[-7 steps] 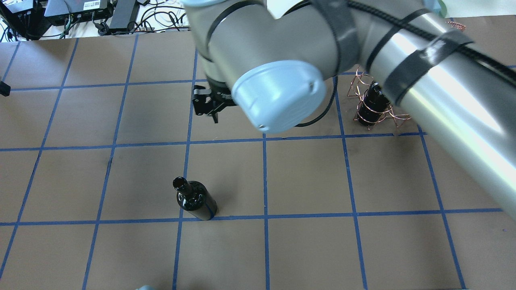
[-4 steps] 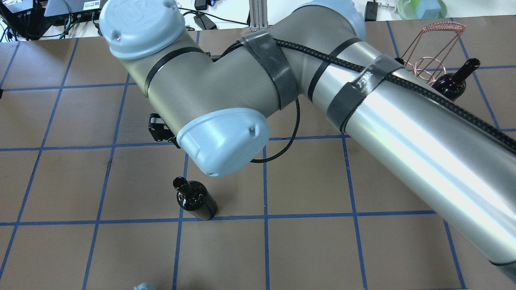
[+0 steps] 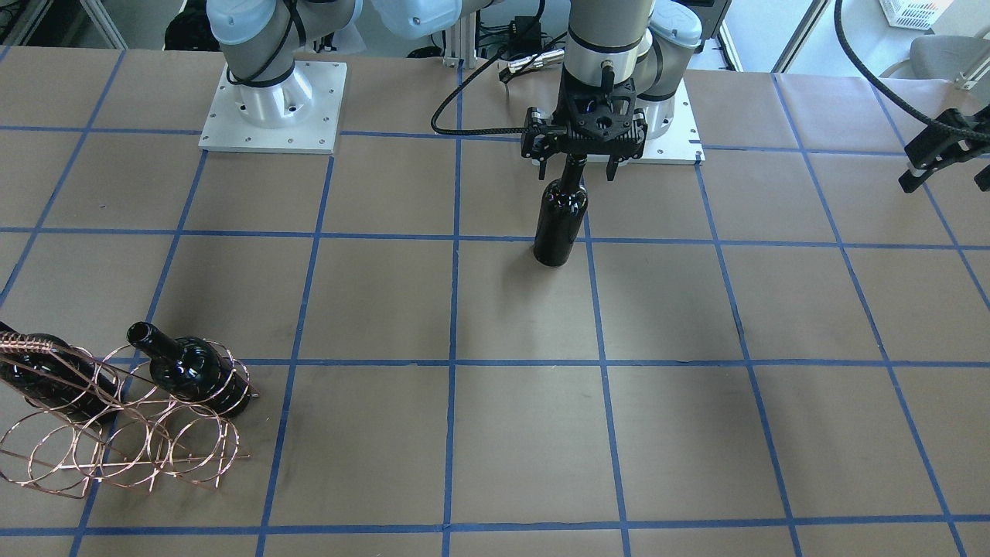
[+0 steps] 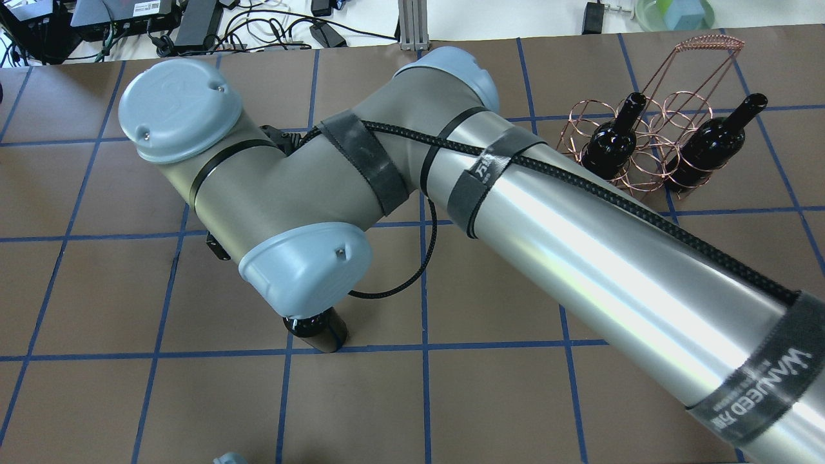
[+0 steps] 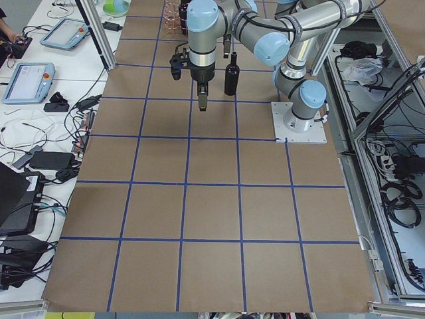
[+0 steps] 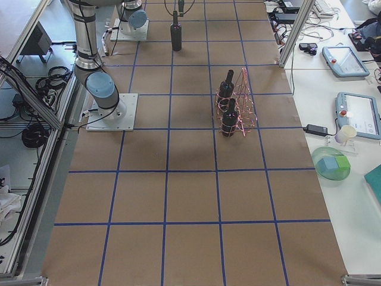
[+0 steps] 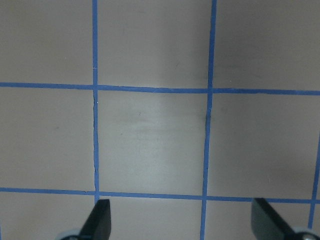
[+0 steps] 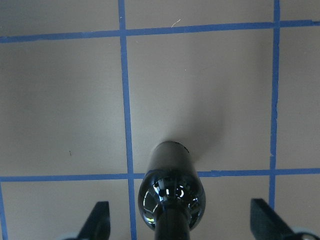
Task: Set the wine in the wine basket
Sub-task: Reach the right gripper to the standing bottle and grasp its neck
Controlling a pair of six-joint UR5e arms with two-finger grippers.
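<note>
Right jaws released, spread wide either side of neck of wine [image 3: 558, 224], no contact seen. Wine upright on table [image 3: 696, 309], body straight below jaws. Left jaws released too, grasping nothing, only table below. Basket [image 3: 124, 433] with two bottles [image 3: 193, 375] [image 3: 46, 383], well apart from both jaws.

My right gripper [image 3: 577, 172] has travelled from the far middle of the table back toward my base and now sits over the bottle [image 3: 558, 224]. A second ago its fingers hung over bare table. Now they stand wide on either side of the bottle's neck, not touching it. Seen from overhead, my wrist [image 4: 303, 267] has slid across and now hides the bottle's neck and shoulders. My forearm [image 4: 580, 238] has swung off the basket [image 4: 652, 119], which now shows whole.
</note>
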